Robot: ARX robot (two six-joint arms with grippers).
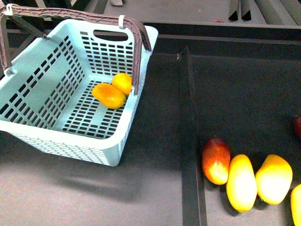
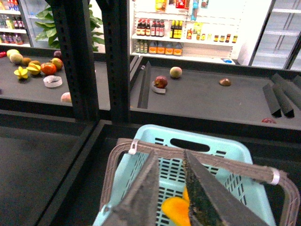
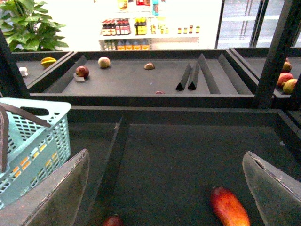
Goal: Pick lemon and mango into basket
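I see the mango (image 1: 108, 95) lying on the slotted floor of the basket (image 1: 33, 84), toward its right wall, with the lemon (image 1: 122, 83) touching it on the far side, just beside the right post of the brown handle (image 1: 70, 15). Neither fruit is held by anything. From the left wrist view my left jaws (image 2: 170, 188) hang above the basket, over the handle, with the two fingers standing a narrow gap apart and nothing between them; through that gap I can see a patch of yellow-orange fruit (image 2: 175, 209) on the basket floor well below, though I cannot tell whether it is the mango or the lemon. From the right wrist view my right jaws (image 3: 164, 188) are spread wide apart and empty, hovering over the dark desk (image 1: 235, 94) to the right of the basket, whose corner shows at the edge of that picture. Between those fingers lies a red-blushed mango (image 3: 229, 207) on the desk, untouched. In the front view, a black divider strip (image 1: 190, 141) runs down the desk, and past it sit a red-blushed mango and two yellow mangoes (image 1: 241, 182) side by side, well apart from the basket.
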